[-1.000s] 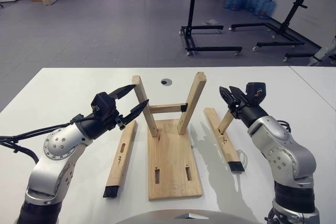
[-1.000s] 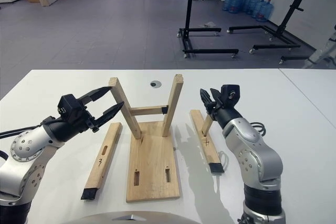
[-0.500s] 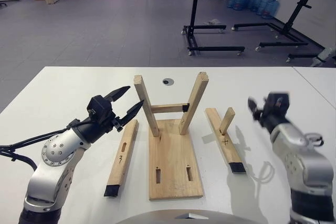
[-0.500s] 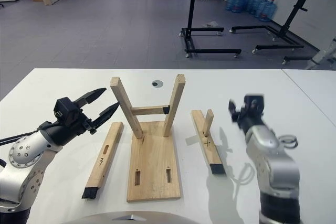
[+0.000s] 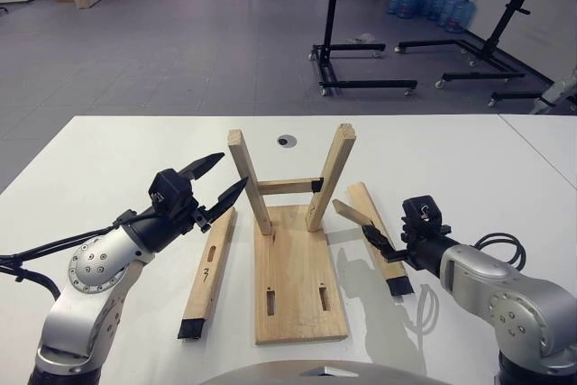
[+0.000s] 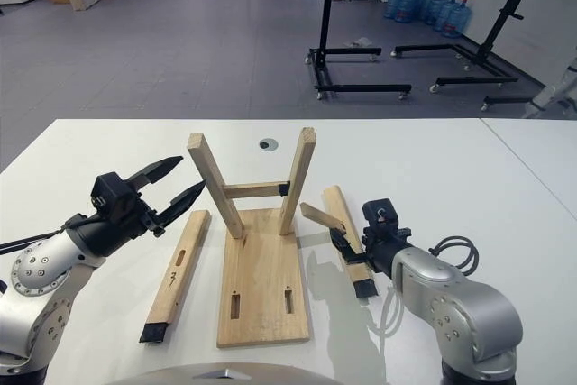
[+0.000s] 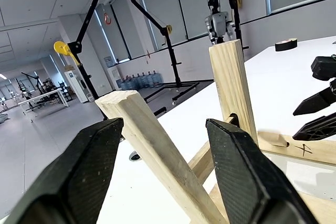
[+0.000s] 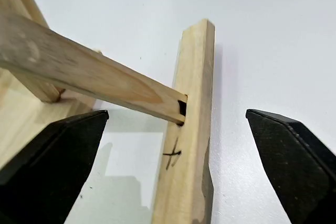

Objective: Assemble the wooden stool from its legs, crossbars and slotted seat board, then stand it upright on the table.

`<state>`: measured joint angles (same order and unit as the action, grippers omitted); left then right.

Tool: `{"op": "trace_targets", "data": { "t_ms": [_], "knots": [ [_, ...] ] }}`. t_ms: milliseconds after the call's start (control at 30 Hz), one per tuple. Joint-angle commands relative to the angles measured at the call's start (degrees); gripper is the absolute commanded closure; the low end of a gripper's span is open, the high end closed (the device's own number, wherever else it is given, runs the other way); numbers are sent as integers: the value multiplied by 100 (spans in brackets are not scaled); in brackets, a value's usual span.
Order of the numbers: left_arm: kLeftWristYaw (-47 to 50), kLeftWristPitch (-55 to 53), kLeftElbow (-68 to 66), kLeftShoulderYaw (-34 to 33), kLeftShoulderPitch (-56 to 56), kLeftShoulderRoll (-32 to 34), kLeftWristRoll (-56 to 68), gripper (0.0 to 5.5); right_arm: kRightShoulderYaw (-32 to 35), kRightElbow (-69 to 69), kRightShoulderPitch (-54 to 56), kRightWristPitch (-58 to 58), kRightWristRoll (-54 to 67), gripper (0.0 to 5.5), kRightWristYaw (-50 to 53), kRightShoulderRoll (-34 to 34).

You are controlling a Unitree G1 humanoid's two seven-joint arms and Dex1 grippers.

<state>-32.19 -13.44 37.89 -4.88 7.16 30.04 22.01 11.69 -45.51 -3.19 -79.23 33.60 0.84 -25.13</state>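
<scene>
Left gripper [image 5: 232, 169] hangs over the white table [image 5: 99, 160] with its two black fingers spread wide and nothing clamped. In the left wrist view the left upright leg [image 7: 155, 150] stands in the gap between them, and I cannot tell whether either finger touches it. Below this gripper a loose leg [image 5: 206, 272] lies flat, just beside the left edge of the slotted seat board [image 5: 297, 290]. The board lies flat at the table's middle. The left upright leg and the right upright leg [image 5: 329, 178] stand in its far end, leaning apart and joined by a crossbar [image 5: 287, 187]. Two dark slots show nearer its front end. Right of the board a second loose leg [image 5: 374, 214] lies flat, with a short crossbar [image 5: 352, 213] plugged into its slot and sloping up toward the board. Right gripper [image 5: 376, 243] sits low over this leg, its fingers wide apart on either side of it, grasping nothing.
</scene>
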Motion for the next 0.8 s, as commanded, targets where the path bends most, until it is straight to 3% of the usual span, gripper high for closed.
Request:
{"op": "trace_targets", "data": {
  "t_ms": [33, 233, 433, 800],
  "knots": [
    [-25, -77, 80, -24, 34, 70, 9, 259, -46, 144, -108, 288, -369, 70, -94, -236],
    [-37, -63, 24, -17, 2, 77, -28, 259, -415, 285, -220, 621, -663, 70, -328, -261],
    [-57, -65, 55, -51, 60, 119, -52, 259, -350, 209, -356, 370, -612, 70, -630, -253],
    [-75, -100, 8, -2, -76, 107, -37, 259, -520, 556, -566, -133, -722, 264, -987, -339]
  ]
}}
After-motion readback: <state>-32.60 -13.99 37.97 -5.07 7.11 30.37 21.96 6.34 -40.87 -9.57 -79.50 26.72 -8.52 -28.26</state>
